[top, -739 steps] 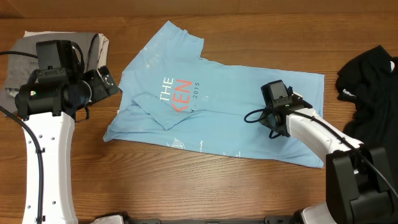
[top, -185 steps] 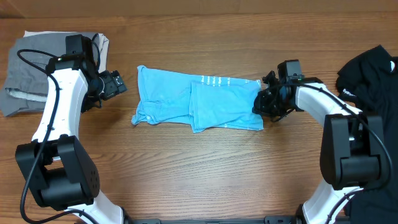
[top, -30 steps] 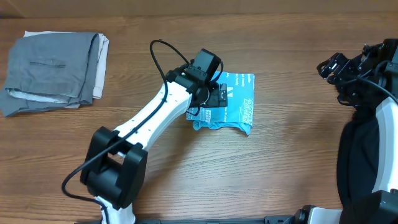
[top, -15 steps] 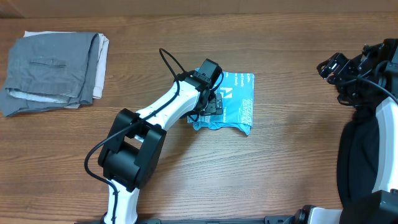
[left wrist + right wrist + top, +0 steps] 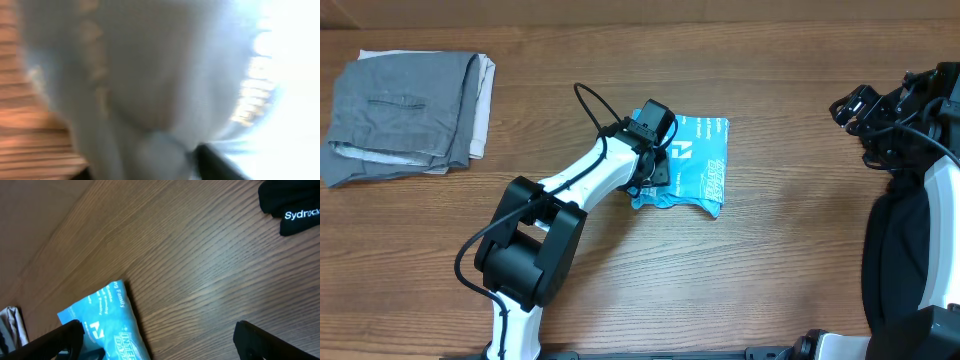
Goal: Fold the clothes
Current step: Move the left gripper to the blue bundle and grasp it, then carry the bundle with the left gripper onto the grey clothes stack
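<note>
The table (image 5: 770, 270) carries folded grey trousers (image 5: 405, 115), set well apart to the left of the left gripper (image 5: 658, 160). The light blue T-shirt (image 5: 700, 165), folded into a compact packet, lies directly beneath that gripper. Blurred cloth fills the wrist view, and the gripper is half open, closing on the shirt. It is probably about to pick the shirt up. The right gripper (image 5: 850, 105) stands wide open and empty, parked clear.

T-shirt (image 5: 702, 160) at table (image 5: 770, 270) centre, trousers (image 5: 408, 115) well apart, far left

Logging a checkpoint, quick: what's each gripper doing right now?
Left gripper: down on the shirt; half open and closing on it.
Right gripper: open, holding nothing.
</note>
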Motion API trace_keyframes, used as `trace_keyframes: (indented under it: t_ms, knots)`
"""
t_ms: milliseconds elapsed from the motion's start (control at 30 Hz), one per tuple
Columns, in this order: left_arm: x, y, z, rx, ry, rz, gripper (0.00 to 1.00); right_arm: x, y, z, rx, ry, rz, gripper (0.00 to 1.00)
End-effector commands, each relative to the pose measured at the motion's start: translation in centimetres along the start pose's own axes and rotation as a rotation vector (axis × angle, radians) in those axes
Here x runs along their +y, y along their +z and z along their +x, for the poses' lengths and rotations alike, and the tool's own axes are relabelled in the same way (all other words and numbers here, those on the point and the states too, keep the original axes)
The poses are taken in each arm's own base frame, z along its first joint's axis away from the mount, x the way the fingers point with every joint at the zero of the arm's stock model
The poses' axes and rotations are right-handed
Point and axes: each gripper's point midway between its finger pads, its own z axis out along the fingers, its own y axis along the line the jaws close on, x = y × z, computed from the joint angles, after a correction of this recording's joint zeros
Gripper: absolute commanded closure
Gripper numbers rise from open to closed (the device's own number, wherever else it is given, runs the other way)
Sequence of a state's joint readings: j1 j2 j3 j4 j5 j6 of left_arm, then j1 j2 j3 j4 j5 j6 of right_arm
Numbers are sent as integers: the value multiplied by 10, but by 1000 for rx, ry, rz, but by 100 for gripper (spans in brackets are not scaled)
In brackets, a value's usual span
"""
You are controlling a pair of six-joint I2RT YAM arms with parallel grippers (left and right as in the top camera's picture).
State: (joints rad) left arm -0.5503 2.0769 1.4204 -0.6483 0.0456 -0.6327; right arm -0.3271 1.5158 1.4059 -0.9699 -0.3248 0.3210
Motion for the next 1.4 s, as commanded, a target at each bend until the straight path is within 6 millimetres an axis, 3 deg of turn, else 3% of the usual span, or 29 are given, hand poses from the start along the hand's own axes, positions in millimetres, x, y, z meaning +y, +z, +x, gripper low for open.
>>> trace_keyframes:
  t_ms: [0, 33, 133, 200, 400, 467, 533, 733, 900, 1000, 1167, 1200, 1367]
  knots:
    - [11, 16, 22, 82, -7, -24, 83, -2, -1, -2, -9, 1, 9, 0]
    - [11, 16, 21, 78, -4, -21, 96, -2, -1, -2, -9, 1, 9, 0]
    - [8, 13, 15, 63, 17, -15, 96, -2, 0, -2, -8, 1, 9, 0]
    - [3, 3, -1, 29, 87, 5, 96, -2, 0, -2, -8, 1, 9, 0]
    - [8, -65, -70, -162, 168, -85, 96, -2, 0, -2, -8, 1, 9, 0]
    - [19, -100, -97, -230, 224, -158, 96, -2, 0, -2, -8, 1, 9, 0]
    - [33, -120, -112, -268, 231, -229, 96, -2, 0, -2, -8, 1, 9, 0]
    - [101, -180, -155, -375, 190, -493, 96, -2, -1, -2, -9, 1, 9, 0]
    - [140, -210, -182, -417, 184, -545, 96, -2, -1, -2, -9, 1, 9, 0]
    - [171, -239, -202, -462, 180, -579, 96, -2, 0, -2, -8, 1, 9, 0]
    - [234, -294, -226, -547, 108, -647, 96, -2, 0, -2, -8, 1, 9, 0]
    - [261, -309, -231, -574, 65, -672, 96, -2, -1, -2, -9, 1, 9, 0]
    - [329, -320, -233, -627, -109, -540, 96, -2, -1, -2, -9, 1, 9, 0]
